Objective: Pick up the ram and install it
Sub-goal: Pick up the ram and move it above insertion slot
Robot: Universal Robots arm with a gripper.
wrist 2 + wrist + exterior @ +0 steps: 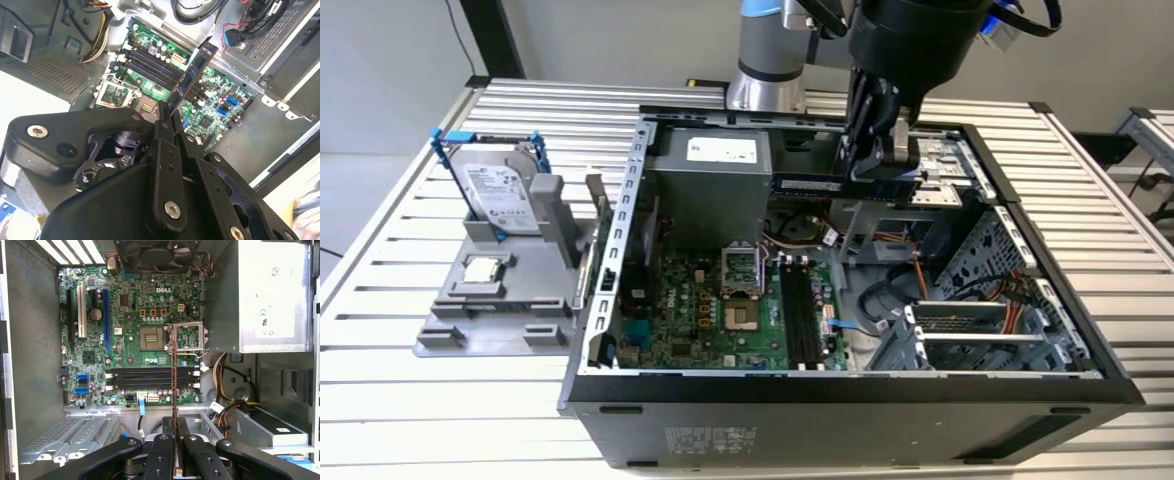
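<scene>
Slatted metal bench (454, 420) carries the open black computer case (854, 410); black motherboard slots (801, 300) lie well below my gripper (886, 165), which pinches the long dark blue-green ram stick (817, 184). I fear any tilt or offset on descent could jam its edge.

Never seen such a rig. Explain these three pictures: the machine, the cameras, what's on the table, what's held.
The machine is a robot arm ending in a black gripper. The exterior view watches the whole scene from off the arm; both wrist views ride on the arm and look past the gripper into the work. On the slatted metal table stands an open computer case with its green motherboard exposed. At the exterior view's left, a grey stand holds a hard drive and a processor chip. The gripper is shut on the ram, a thin memory stick, held over the case, not yet in the motherboard's black slots.
</scene>
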